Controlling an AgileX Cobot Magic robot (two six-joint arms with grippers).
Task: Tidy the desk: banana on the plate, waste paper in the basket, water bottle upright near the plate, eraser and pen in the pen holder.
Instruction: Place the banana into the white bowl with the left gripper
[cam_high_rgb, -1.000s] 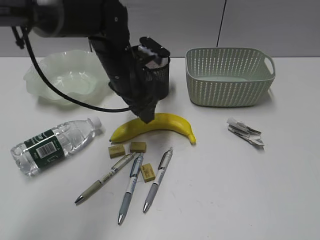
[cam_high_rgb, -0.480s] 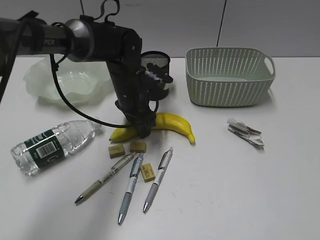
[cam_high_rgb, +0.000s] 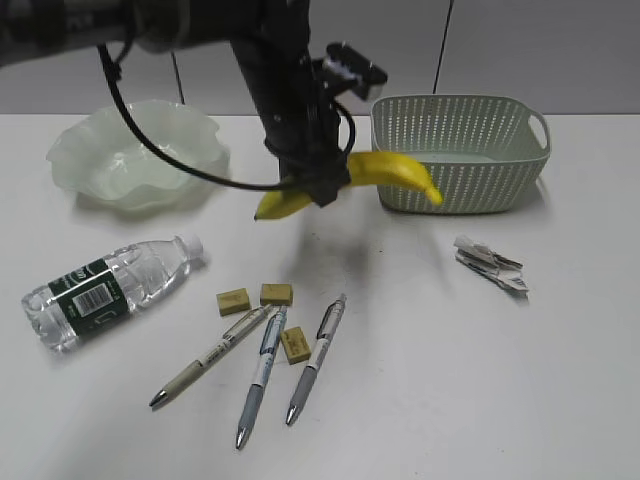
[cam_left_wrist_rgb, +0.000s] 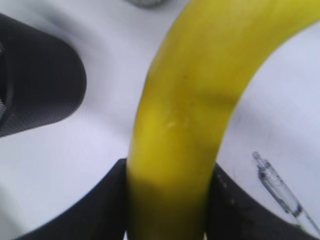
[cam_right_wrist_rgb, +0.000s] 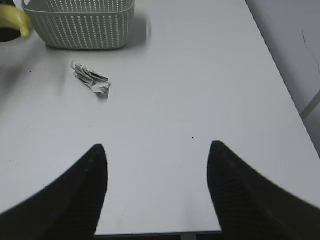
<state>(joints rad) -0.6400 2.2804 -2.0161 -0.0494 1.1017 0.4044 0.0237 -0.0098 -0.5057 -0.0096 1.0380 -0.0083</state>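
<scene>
My left gripper (cam_high_rgb: 320, 186) is shut on the yellow banana (cam_high_rgb: 396, 170) and holds it in the air above the desk (cam_high_rgb: 450, 390), in front of the basket (cam_high_rgb: 460, 150). In the left wrist view the banana (cam_left_wrist_rgb: 190, 100) fills the gap between both black fingers (cam_left_wrist_rgb: 100, 205). The pen holder (cam_left_wrist_rgb: 35, 90) shows beside it; the arm hides it in the exterior view. The green plate (cam_high_rgb: 70, 150) is at back left. The water bottle (cam_high_rgb: 110, 285) lies on its side. My right gripper (cam_right_wrist_rgb: 157, 165) is open over bare desk, with the waste paper (cam_right_wrist_rgb: 91, 79) ahead.
Three pens (cam_high_rgb: 262, 372) and three erasers (cam_high_rgb: 277, 294) lie at the front centre of the desk. The waste paper (cam_high_rgb: 490, 266) lies right of them, in front of the basket. The desk's right edge (cam_right_wrist_rgb: 280, 90) runs close to the right gripper.
The left gripper came down over the banana, closed on it and lifted it off the desk, up and to the right. The right gripper has not moved.
</scene>
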